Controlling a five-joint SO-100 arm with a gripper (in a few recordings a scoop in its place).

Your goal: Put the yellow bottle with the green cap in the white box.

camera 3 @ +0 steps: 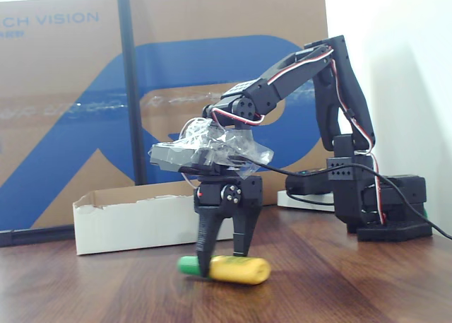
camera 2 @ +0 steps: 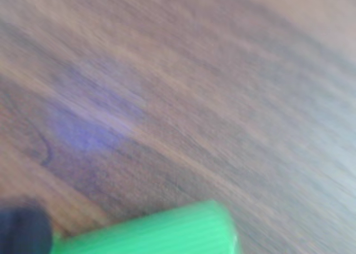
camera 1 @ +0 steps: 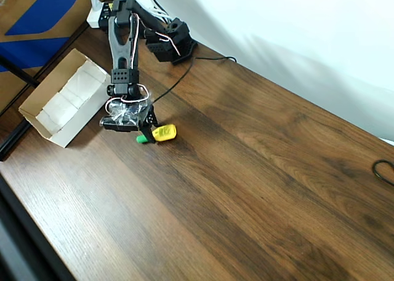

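The yellow bottle with the green cap [camera 1: 164, 133] lies on its side on the wooden table, cap pointing left in the fixed view [camera 3: 233, 269]. My gripper [camera 3: 222, 263] stands over it, open, one finger in front of the bottle near the cap and the other behind it. From overhead the gripper [camera 1: 148, 130] sits at the bottle's cap end. The blurred wrist view has the green cap [camera 2: 167, 232] along the bottom edge beside a dark fingertip [camera 2: 22, 232]. The white box [camera 1: 37, 118] lies left of the gripper, its wall [camera 3: 127, 227] behind it in the fixed view.
A large brown-and-blue carton [camera 3: 70, 90] stands behind the box, with a black pole [camera 3: 127, 83] in front of it. The arm's base [camera 1: 172, 41] and its cables sit at the table's far edge. A black cable loop [camera 1: 385, 170] lies at the right edge.
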